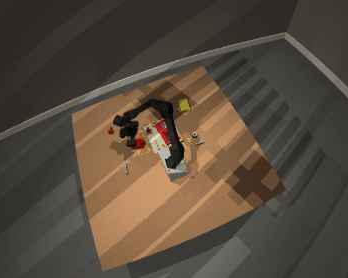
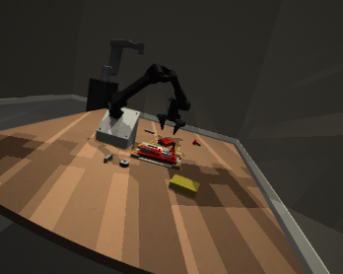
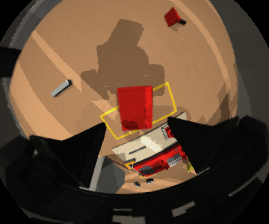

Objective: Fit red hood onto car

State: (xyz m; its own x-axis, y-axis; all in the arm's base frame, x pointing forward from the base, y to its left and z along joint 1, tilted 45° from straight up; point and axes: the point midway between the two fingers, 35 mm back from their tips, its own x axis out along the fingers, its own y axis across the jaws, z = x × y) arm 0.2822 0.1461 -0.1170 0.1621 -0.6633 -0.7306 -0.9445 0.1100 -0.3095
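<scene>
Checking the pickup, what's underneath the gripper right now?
The open gripper holds nothing. The red hood lies on the table beneath it, partly inside a yellow outline. The hood's underside and corner holes are hidden.

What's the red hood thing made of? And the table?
The boxy red hood looks like matte plastic: one flat even colour, no shine, though that's a guess. The tan table top looks like wood, going by its colour.
</scene>
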